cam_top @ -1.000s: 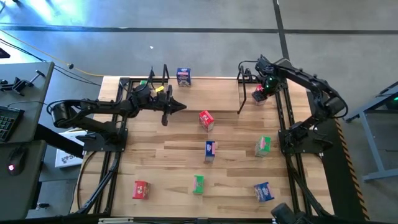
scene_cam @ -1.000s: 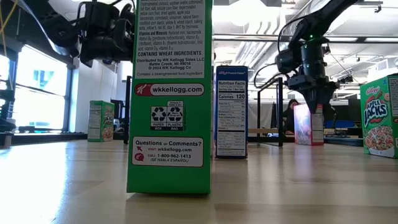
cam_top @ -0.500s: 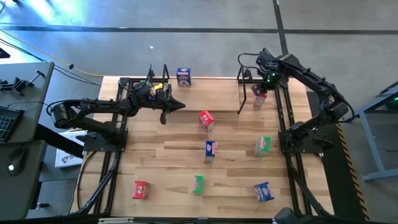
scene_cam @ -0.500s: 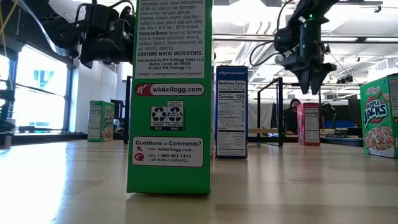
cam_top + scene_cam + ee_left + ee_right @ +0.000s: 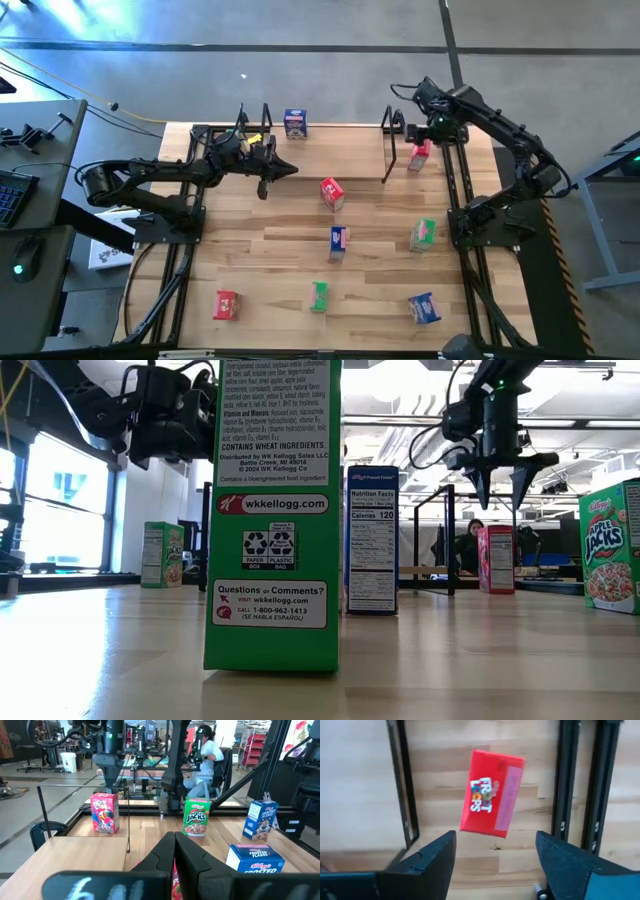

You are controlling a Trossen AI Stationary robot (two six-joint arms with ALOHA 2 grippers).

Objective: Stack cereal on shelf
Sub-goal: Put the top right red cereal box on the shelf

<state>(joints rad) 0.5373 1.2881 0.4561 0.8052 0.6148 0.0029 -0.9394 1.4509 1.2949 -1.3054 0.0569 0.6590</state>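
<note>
A red cereal box stands upright on its bottom end just right of the shelf's right wire end. It also shows in the low view and the right wrist view. My right gripper hangs open straight above that box, pointing down, clear of it. My left gripper is shut and level over the shelf board, touching nothing. Another red box stands just beyond its tips. A blue box stands at the shelf's far edge.
Loose boxes stand on the table nearer the front: blue, green, red, green and blue. Black frame rails run along the right arm's side. A person sits beyond the table.
My right gripper has let go of the red box, risen straight up above it and rolled about its own downward line. The box, first tilted in the fingers, now stands upright on the table by the shelf's right wire end.
</note>
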